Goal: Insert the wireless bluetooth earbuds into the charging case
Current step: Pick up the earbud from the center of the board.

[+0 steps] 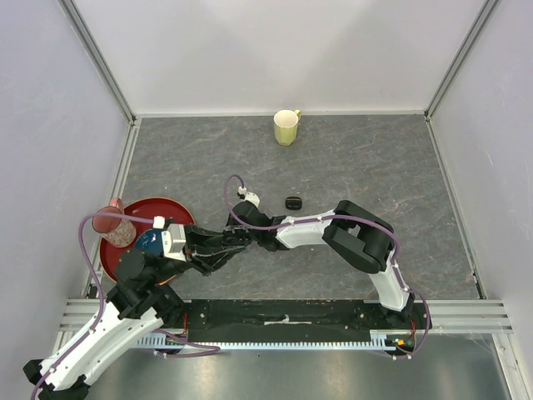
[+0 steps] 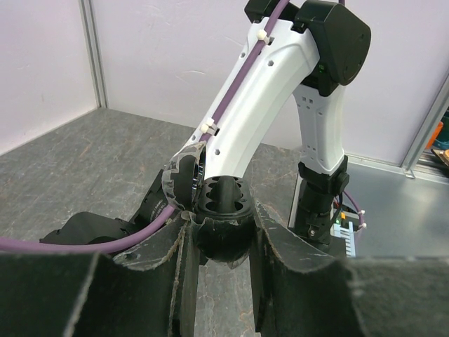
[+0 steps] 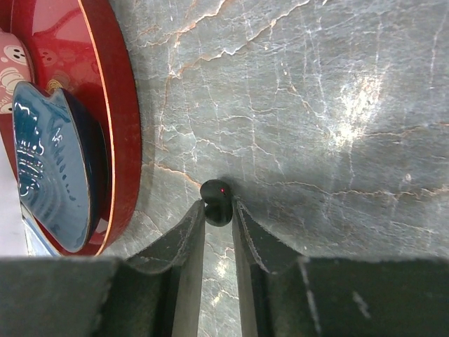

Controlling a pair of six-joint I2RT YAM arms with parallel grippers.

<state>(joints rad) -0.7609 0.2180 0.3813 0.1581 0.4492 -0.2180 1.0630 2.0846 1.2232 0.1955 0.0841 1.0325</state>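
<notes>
An open black charging case [image 2: 223, 235] is clamped between the fingers of the left gripper [image 2: 224, 221], which is closed on it. A tiny black earbud [image 3: 215, 196] lies between the tips of the almost closed right gripper [image 3: 217, 205], near a red plate [image 3: 123, 126]. Farther off, a second case [image 1: 293, 202] is seen lying on the counter [image 1: 375, 167].

I'm in a lab test cell: white panel walls [image 1: 275, 50] on aluminium posts [image 1: 100, 62], grey stone-look tabletop [image 1: 375, 167], my arm bases bolted to a black plate [image 1: 250, 312].
</notes>
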